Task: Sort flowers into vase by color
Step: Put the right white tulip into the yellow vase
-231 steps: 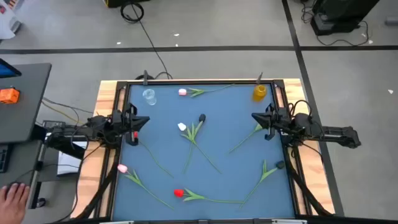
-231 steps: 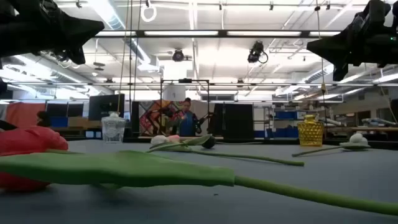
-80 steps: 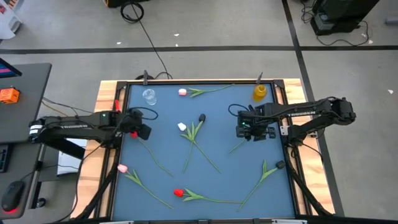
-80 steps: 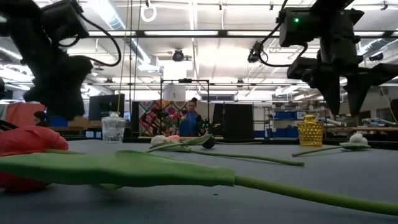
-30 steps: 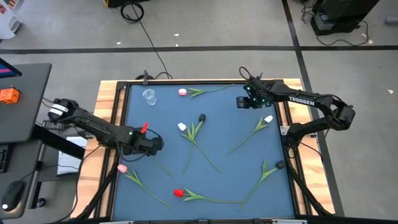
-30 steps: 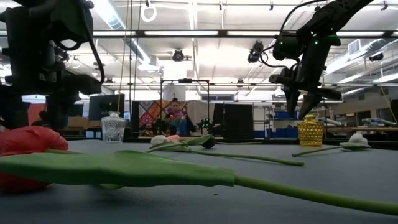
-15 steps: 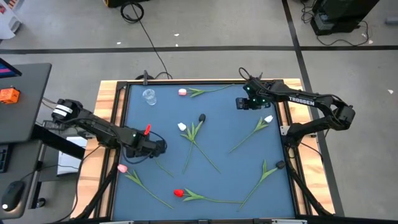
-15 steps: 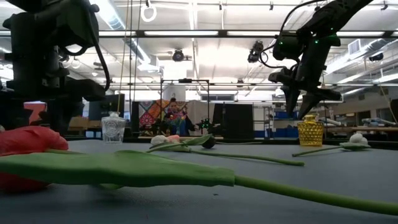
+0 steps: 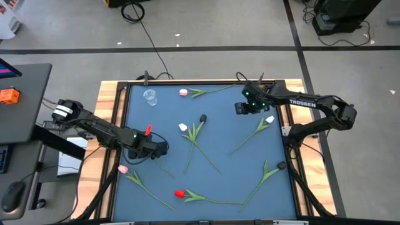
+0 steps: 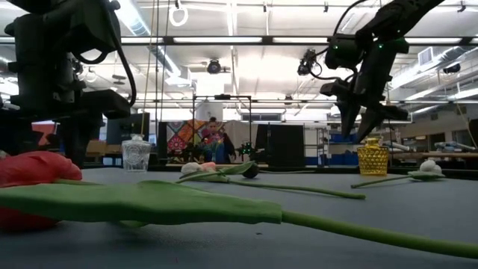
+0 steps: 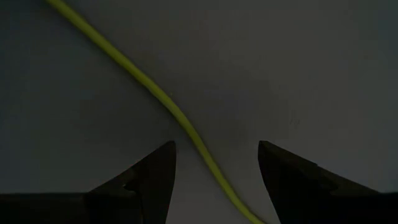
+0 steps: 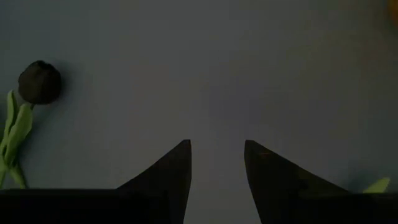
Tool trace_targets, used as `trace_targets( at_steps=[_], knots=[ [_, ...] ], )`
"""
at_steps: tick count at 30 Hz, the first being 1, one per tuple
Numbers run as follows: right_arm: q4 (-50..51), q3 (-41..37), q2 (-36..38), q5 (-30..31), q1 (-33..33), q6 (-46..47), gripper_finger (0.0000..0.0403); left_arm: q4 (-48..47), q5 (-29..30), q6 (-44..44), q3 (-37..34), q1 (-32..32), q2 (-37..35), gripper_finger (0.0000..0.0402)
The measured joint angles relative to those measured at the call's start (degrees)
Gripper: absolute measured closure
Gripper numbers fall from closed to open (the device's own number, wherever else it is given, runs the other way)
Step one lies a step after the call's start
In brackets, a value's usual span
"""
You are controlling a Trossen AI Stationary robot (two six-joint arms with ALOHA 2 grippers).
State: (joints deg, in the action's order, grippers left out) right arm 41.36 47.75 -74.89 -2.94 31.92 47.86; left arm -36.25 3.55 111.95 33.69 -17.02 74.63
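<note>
Green stem (image 11: 180, 121) lies between the left gripper's (image 11: 214, 171) spread jaws, seemingly untouched.

Around the blue work table, seen from above

The blue mat (image 9: 219, 134) sits in a pale wooden frame (image 9: 106, 94). A black cable (image 9: 147, 37) loops across the grey floor beyond it. A small orange box (image 9: 9, 95) rests on the grey side desk (image 9: 25, 112) beside the table. Far back in the hall, a person (image 10: 214, 140) stands among the equipment.
</note>
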Motion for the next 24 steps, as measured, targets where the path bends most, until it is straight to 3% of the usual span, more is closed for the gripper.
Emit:
trace_targets(
  at_steps=[12, 24],
  knots=[
    [-0.1, 0.0, 0.0, 2.2, -6.0, 2.1, 0.0245, -3.8, 0.9, 1.3, 0.0, 0.2, 0.0, 0.0169],
    [-0.1, 0.0, 0.0, 1.5, -9.0, 2.1, 0.0245, -0.9, 1.1, 5.8, 0.0, -0.2, 0.7, 0.0169]
  ],
)
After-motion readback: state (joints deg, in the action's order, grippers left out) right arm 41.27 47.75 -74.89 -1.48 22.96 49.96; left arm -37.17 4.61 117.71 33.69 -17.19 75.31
